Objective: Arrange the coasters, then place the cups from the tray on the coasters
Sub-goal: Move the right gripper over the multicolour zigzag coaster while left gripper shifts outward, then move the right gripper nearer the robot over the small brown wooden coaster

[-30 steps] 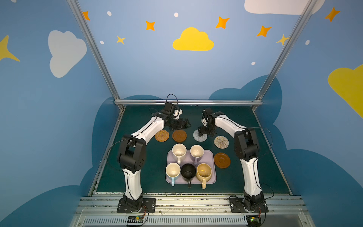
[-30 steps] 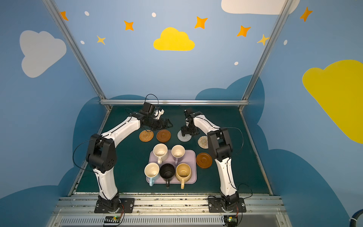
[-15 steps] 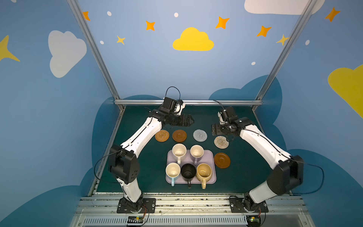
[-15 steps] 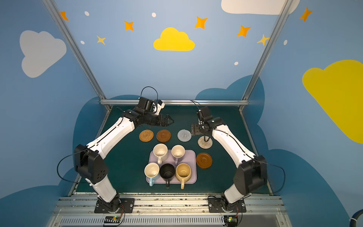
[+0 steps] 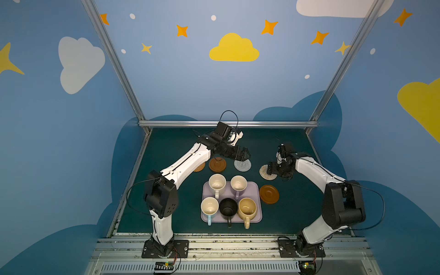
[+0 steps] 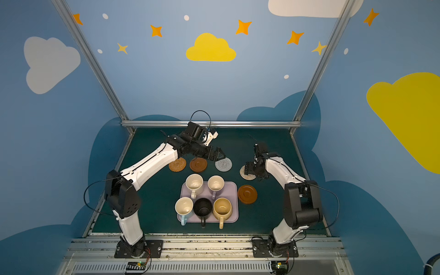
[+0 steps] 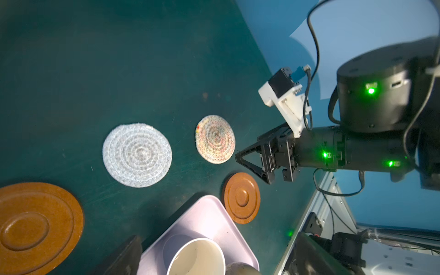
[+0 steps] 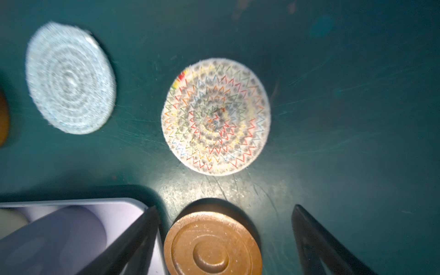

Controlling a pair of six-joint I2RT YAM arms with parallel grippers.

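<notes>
Five coasters lie behind and right of the lilac tray point(image 5: 254, 190): orange woven point(image 6: 177, 164), brown wooden point(image 5: 217, 164), grey-white woven point(image 5: 242, 165), beige woven point(image 5: 264, 172) and a second wooden one point(image 5: 269, 194). The tray holds the cream point(image 5: 217, 183), lavender point(image 5: 238, 184), light blue point(image 5: 209, 207), black point(image 5: 228, 207) and mustard point(image 5: 247, 208) cups. My left gripper point(image 5: 246, 154) hovers open just behind the grey-white coaster. My right gripper point(image 5: 270, 169) is open and empty over the beige coaster's right edge. In the right wrist view the second wooden coaster point(image 8: 212, 245) shows between its spread fingers point(image 8: 133, 240).
The dark green mat is bounded by metal rails at the back point(image 5: 228, 123) and front point(image 5: 223, 242). Blue painted walls close in both sides. Bare mat lies behind the coaster row and right of the beige coaster point(image 8: 215, 116).
My right arm swung right, from the grey-white coaster to the beige one. My left gripper moved right, from the first wooden coaster toward the grey-white one. Coasters and cups have not moved.
</notes>
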